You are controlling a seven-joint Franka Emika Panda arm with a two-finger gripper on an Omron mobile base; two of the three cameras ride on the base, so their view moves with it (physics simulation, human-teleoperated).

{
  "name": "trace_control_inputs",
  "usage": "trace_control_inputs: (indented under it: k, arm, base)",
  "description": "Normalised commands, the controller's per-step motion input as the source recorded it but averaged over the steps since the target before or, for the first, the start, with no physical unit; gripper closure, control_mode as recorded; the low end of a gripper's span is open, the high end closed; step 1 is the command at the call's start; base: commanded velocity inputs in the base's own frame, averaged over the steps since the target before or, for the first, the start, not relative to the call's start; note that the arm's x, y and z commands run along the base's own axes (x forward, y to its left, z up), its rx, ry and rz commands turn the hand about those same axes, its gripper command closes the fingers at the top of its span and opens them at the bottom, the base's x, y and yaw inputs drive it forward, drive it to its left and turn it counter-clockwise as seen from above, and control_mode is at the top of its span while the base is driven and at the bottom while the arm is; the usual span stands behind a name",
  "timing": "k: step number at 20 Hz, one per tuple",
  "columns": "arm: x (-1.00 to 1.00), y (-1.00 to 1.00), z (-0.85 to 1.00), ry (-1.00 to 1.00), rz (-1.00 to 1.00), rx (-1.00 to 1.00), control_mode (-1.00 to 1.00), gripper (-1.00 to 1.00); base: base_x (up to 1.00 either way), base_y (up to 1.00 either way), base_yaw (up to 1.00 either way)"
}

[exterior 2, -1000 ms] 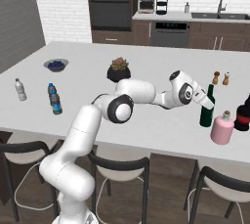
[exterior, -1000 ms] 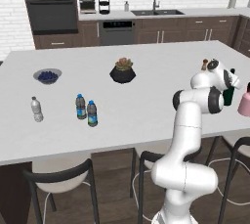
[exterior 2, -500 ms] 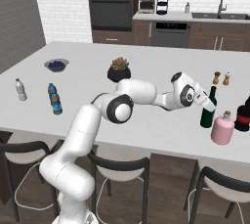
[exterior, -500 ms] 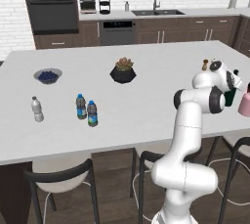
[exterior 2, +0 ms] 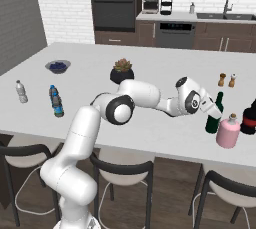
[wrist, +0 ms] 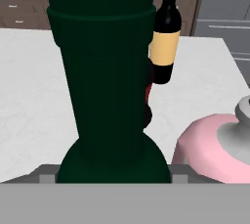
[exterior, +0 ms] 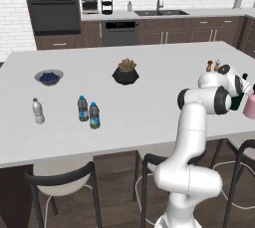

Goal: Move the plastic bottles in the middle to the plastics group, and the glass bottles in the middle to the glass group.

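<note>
Two glossy glass bottles stand together near the matte white tabletop's (exterior 2: 150,73) right end: a slim dark-green bottle (exterior 2: 214,114) gripped at its upper body by the end effector (exterior 2: 209,105), and a squat pink bottle (exterior 2: 228,131) just beside it.

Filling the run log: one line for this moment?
stage: at green bottle's upper body | gripper: grip unclear | pink bottle: beside, untouched | blue-label bottle: unmoved

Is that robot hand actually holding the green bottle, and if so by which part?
Cannot tell. The gripper is at the upper body of the green bottle, but its fingers are hidden, so a closed hold is not visible.
</note>
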Motion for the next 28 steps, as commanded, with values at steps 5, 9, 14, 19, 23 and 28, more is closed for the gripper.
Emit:
trace_control_inputs:
  k: [5,9,14,19,23,28]
  arm:
    - [0.0,0.0,-0.34,0.0,0.0,0.0,-1.0,1.0]
    - [-0.04,-0.01,-0.36,0.0,0.0,0.0,-1.0,1.0]
    - [-0.24,-0.09,-0.26,-0.02,-0.02,0.0,-1.0,1.0]
    - [-0.28,-0.01,-0.28,-0.05,-0.06,0.0,-1.0,1.0]
    - [-0.22,0.0,-0.34,-0.02,-0.07,0.0,-1.0,1.0]
    - [-0.03,0.0,-0.35,0.0,-0.04,0.0,-1.0,1.0]
  base:
    - [0.0,0.0,0.0]
    - [0.0,0.0,0.0]
    - [0.0,0.0,0.0]
    - [0.0,0.0,0.0]
    - [0.0,0.0,0.0]
    - [0.0,0.0,0.0]
